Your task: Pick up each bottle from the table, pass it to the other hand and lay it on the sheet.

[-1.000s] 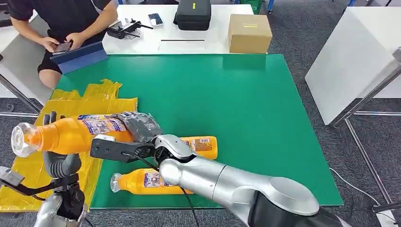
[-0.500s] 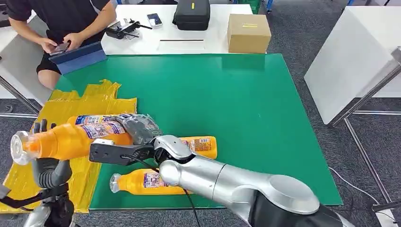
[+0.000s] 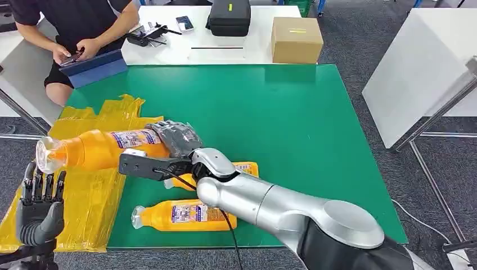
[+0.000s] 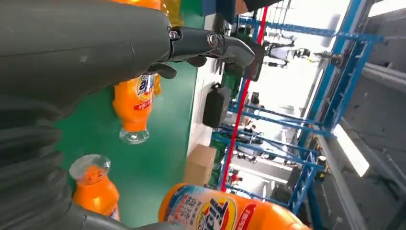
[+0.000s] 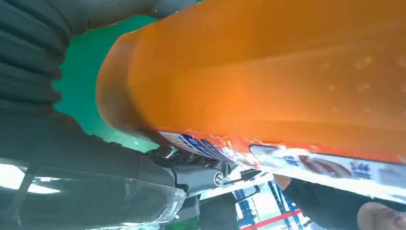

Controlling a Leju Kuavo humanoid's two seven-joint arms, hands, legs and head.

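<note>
Orange bottle [image 3: 101, 149] gripped at its base by the right hand [image 3: 174, 139], held level at centre left of the frame, cap end over the yellow sheet [image 3: 84, 191]. Left hand [image 3: 38, 211], lower left corner, empty, fingers spread upward. Two more bottles lie on the green worktop [image 3: 292, 129]: one [image 3: 185, 215] near the front edge, another [image 3: 239, 171] partly behind the right arm.

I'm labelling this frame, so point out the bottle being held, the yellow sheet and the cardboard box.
held bottle [image 3: 95, 149], head view, on its orange body.
yellow sheet [image 3: 84, 191], head view, on a bare stretch near the table's left edge.
cardboard box [image 3: 296, 39], head view, on its top face.
</note>
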